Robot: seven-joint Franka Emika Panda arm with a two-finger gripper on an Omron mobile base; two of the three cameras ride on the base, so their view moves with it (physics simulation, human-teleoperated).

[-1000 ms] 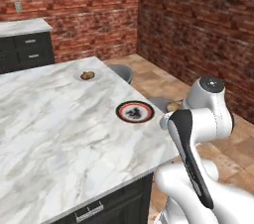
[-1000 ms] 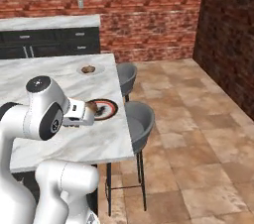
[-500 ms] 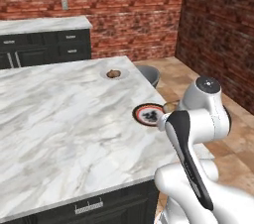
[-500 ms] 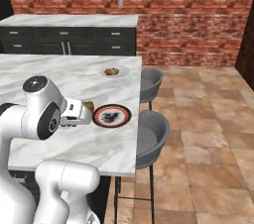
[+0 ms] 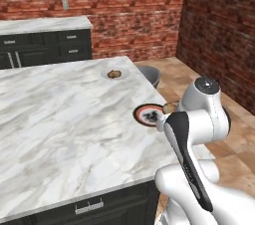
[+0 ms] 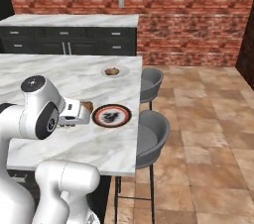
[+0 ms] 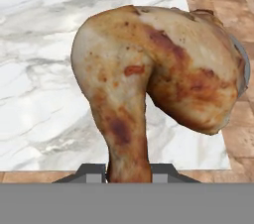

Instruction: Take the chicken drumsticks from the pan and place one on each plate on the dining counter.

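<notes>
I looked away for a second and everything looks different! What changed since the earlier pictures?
Mostly the cameras moved: the base drove, so the whole scene shifted, not the things. The gripper stays shut on the chicken drumstick, held near the red-rimmed plate. That plate and the pale plate, which already holds the other drumstick, stayed put on the dining counter. Nothing was let go.

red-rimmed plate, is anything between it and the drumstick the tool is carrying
Nothing visible. The tool is shut on the drumstick beside the red-rimmed plate, with bare marble on the dining counter between them. The pale plate farther along already holds a drumstick.
</notes>
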